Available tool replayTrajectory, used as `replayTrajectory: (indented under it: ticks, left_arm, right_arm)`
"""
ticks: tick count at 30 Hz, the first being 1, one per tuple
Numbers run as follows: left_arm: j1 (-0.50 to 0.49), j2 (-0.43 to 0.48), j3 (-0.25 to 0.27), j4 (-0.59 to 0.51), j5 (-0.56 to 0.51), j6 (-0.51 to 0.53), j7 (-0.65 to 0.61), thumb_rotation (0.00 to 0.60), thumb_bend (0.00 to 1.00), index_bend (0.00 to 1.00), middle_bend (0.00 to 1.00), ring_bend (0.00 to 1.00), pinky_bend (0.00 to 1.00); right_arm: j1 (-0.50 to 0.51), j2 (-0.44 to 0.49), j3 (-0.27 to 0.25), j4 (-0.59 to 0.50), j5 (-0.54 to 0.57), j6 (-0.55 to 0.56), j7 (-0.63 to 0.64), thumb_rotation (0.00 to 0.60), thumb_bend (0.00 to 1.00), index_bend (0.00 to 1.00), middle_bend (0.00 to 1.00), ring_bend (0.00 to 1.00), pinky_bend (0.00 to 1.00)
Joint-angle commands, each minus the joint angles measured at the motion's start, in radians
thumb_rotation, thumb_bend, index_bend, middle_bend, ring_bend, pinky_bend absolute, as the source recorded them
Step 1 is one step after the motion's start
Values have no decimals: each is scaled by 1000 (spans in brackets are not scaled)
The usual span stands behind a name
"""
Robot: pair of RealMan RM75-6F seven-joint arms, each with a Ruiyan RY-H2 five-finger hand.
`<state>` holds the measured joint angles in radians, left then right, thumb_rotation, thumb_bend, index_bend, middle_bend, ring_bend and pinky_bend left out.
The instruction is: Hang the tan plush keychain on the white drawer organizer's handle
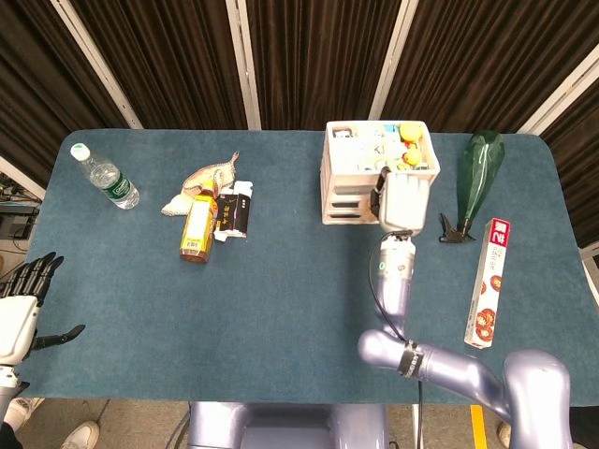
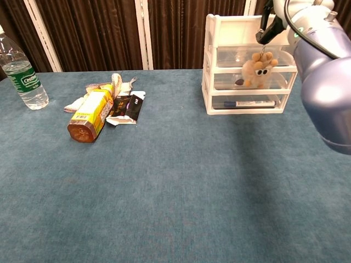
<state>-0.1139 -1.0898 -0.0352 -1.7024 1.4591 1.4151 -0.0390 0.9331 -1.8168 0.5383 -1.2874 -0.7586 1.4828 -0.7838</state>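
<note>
Left robot hand [image 1: 21,304] open; right robot hand [image 1: 404,201] extended forward, grasping.

Looking straight down from high overhead in the head view, taking in the whole blue table [image 1: 281,281], curtains along the far edge. Sitting lower, above the table and tilted down, in the chest view, facing forward across the table [image 2: 164,186] toward those curtains, much nearer. Sharing the white drawer organizer [image 1: 374,173] [image 2: 249,71], orange bottle [image 1: 197,229] [image 2: 90,115] and water bottle [image 1: 105,177] [image 2: 21,76].
</note>
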Motion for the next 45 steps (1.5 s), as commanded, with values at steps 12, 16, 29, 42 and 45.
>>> replayTrajectory:
  ticks: [12, 16, 29, 42, 45]
  left_arm:
    - [0, 1, -2, -1, -6, -1, -6, 600, 20, 0, 0, 0, 0]
    - [-1, 0, -2, -1, -7, -3, -5, 600, 20, 0, 0, 0, 0]
    - [1, 1, -2, 1, -7, 0, -6, 600, 20, 0, 0, 0, 0]
    - [18, 1, 9, 6, 27, 39, 5, 600, 18, 0, 0, 0, 0]
    - [21, -2, 12, 6, 41, 51, 17, 600, 20, 0, 0, 0, 0]
  right_arm:
    - [16, -43, 11, 34, -17, 2, 13, 600, 244, 439, 1000, 1000, 1000]
    - [11, -40, 2, 25, -25, -6, 14, 600, 146, 218, 1000, 1000, 987]
    - [-43, 11, -29, -99, -82, 35, 23, 600, 78, 35, 1000, 1000, 974]
    - [-372, 340, -321, -477, -328, 139, 209, 600, 79, 59, 740, 664, 630]
    - [-449, 433, -408, -527, -377, 131, 283, 600, 78, 48, 530, 91, 423]
